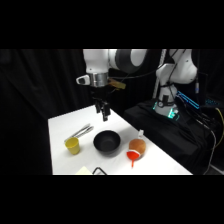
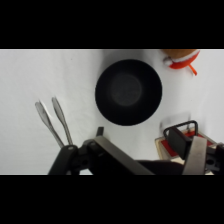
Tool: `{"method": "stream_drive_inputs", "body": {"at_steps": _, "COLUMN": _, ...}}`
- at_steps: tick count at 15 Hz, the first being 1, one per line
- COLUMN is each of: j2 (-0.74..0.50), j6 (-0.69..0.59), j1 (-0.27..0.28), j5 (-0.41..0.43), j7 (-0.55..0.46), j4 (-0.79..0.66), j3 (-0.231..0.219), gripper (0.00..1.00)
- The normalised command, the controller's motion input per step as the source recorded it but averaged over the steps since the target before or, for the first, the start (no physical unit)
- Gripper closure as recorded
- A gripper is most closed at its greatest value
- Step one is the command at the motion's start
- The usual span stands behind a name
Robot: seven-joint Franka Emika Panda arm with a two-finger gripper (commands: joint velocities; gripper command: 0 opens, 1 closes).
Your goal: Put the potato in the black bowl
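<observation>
**Gripper high over the table, potato lying outside the black bowl**

Gripper [image 1: 105, 115]: hangs from the white arm in the upper middle of the side view, above the table's far edge and clear of everything on it. Nothing is between its fingers; they are spread wide. In the wrist view only its black linkage and two pale fingers rise from the bottom edge.

Black bowl [image 1: 106, 142]: centre of the side view, just below the gripper; the wrist view looks straight into it and shows it holding nothing.

Potato [image 1: 135, 149]: on the white table [image 1: 160, 162] just right of the bowl, orange-red end toward the frame's bottom. The wrist view catches only its edge at the upper right.

Metal tongs [image 1: 81, 132]: left of the bowl, near a small yellow cup [image 1: 73, 145]; the cup shows in the side view alone.

Black-handled item [image 2: 181, 132]: lower right of the wrist view, identity unclear.

Writing: none legible.
</observation>
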Motion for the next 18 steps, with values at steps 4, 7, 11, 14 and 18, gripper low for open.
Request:
{"method": "stream_drive_inputs", "body": {"at_steps": 4, "j2": -0.03, "j6": 0.01, "j1": -0.003, "j5": -0.006, "j7": -0.02, "j4": -0.04, "j3": 0.022, "gripper": 0.0}}
{"method": "stream_drive_inputs", "body": {"at_steps": 7, "j2": -0.18, "j6": 0.07, "j1": 0.056, "j5": 0.012, "j7": -0.12, "j4": -0.23, "j3": 0.083, "gripper": 0.0}}
{"method": "stream_drive_inputs", "body": {"at_steps": 11, "j2": -0.35, "j6": 0.12, "j1": 0.112, "j5": 0.104, "j7": -0.34, "j4": -0.41, "j3": 0.134, "gripper": 0.0}}
{"method": "stream_drive_inputs", "body": {"at_steps": 14, "j2": -0.38, "j6": 0.13, "j1": 0.164, "j5": 0.169, "j7": -0.4, "j4": -0.4, "j3": 0.155, "gripper": 0.0}}
{"method": "stream_drive_inputs", "body": {"at_steps": 18, "j2": -0.27, "j6": 0.21, "j1": 0.17, "j5": 0.198, "j7": -0.34, "j4": -0.34, "j3": 0.124, "gripper": 0.0}}
